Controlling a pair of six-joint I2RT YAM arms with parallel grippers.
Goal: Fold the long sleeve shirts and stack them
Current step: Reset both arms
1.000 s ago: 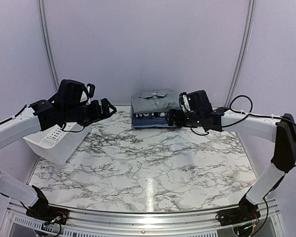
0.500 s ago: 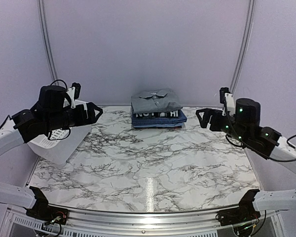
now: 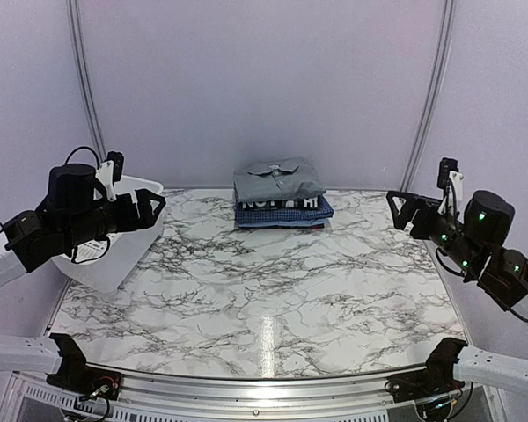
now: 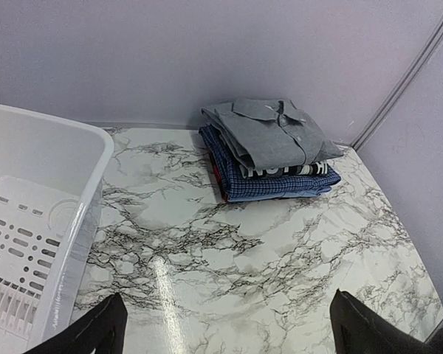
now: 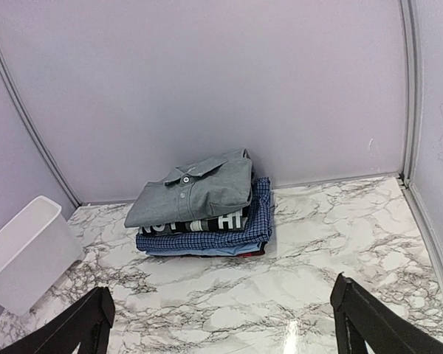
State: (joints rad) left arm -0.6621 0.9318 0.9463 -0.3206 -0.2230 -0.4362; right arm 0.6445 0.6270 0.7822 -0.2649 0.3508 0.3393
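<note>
A stack of folded shirts sits at the back centre of the table. The grey collared shirt (image 3: 277, 179) lies on top, over the white-lettered black shirt (image 3: 282, 202) and the blue checked one (image 3: 282, 214). A red edge shows at the bottom. The grey shirt also shows in the left wrist view (image 4: 273, 133) and the right wrist view (image 5: 199, 188). My left gripper (image 3: 148, 209) is open and empty, held in the air left of the stack, over the tub. My right gripper (image 3: 403, 211) is open and empty, in the air right of the stack.
A white plastic tub (image 3: 106, 251) stands at the table's left edge, under my left arm; it also shows in the left wrist view (image 4: 29, 221). Grey walls close the back and both sides. The marble tabletop (image 3: 273, 290) lies in front of the stack.
My right gripper has pulled away from the right side of the stack, moving right and back. My left gripper has drawn back to the left, over the tub. The stack has not moved.
</note>
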